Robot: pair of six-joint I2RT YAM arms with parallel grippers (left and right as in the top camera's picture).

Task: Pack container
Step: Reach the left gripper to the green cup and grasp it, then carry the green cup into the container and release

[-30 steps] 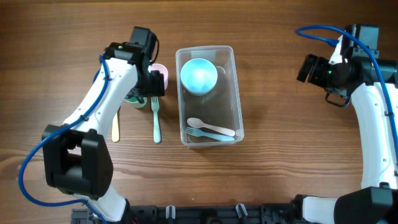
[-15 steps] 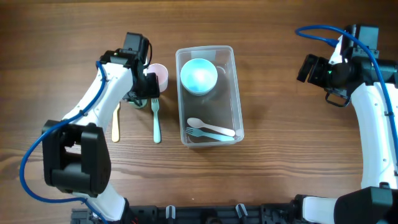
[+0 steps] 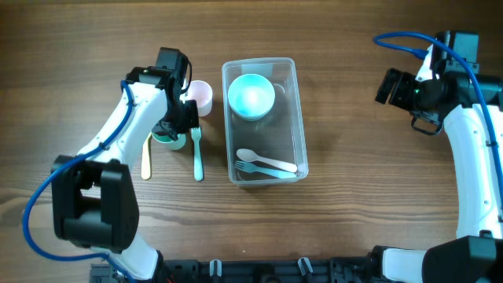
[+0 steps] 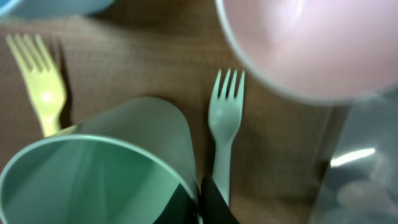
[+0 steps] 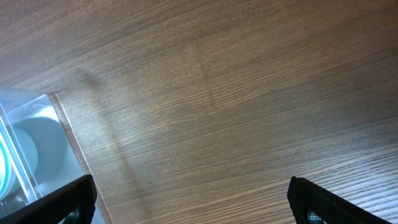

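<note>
From above, the container [image 3: 302, 118] lay on the wooden worktop [image 3: 354, 204]. Inside it sat a blue bowl [image 3: 251, 94] at the far end, and a white spoon [image 3: 263, 159] with a teal fork [image 3: 266, 170] at the near end. Just left of the container stood a pink cup [image 3: 202, 95]. A green fork [image 3: 197, 154] lay beside the container's left wall, and a yellow fork [image 3: 146, 157] lay further left. The left end effector [image 3: 178, 130] was over a green cup [image 3: 167, 141], left of the container. The right end effector [image 3: 391, 86] hung well to the right of the container.

In the left wrist view, the dark fingers [image 4: 214, 205] were closed on the wall of the green cup [image 4: 99, 174] — one inside the rim, one outside. The cup was tilted. The green fork was just beside it, and the container's clear wall [image 4: 364, 168] showed blurred at the right edge.

In the right wrist view, the fingers [image 5: 62, 205] stood wide apart, holding nothing — only bare worktop lay between them, and a corner of the container [image 5: 31, 149] showed at the left.
</note>
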